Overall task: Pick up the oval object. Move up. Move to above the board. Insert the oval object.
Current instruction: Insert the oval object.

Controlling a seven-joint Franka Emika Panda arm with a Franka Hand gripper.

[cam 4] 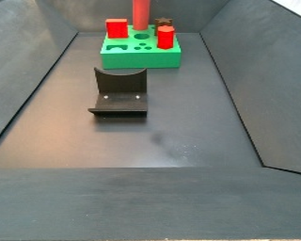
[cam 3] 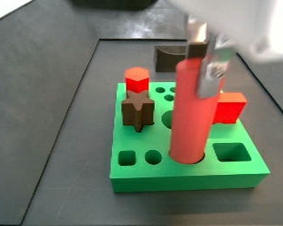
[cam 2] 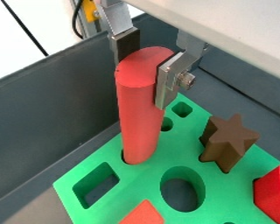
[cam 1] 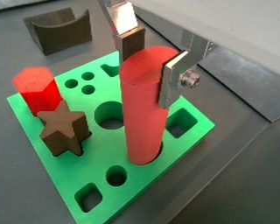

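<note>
- Hand point(cam 1: 152, 61) sits over the board point(cam 1: 195, 131), its silver fingers point(cam 1: 175, 77) clamped on the upper end of the rod point(cam 1: 145, 105); same grip shows in both wrist views point(cam 2: 149, 66).
- Rod stands upright, its lower end down in a hole of the board; seen in both side views point(cam 3: 191, 110) point(cam 4: 140, 13).
- Board point(cam 3: 186, 172) lies flat on the dark worktop point(cam 3: 61, 132).
- Brown star point(cam 1: 63, 127) stands in the board, well beside the rod; also clear in a wrist view point(cam 2: 227, 140).
- Red hex peg point(cam 1: 38, 87) stands just behind the star; a side view shows it too point(cam 3: 137, 79).
- Red cube point(cam 3: 232, 108) sits on the board on the rod's other side.
- Fixture point(cam 4: 119, 92) stands on the worktop, apart from the board point(cam 4: 140, 58).
</note>
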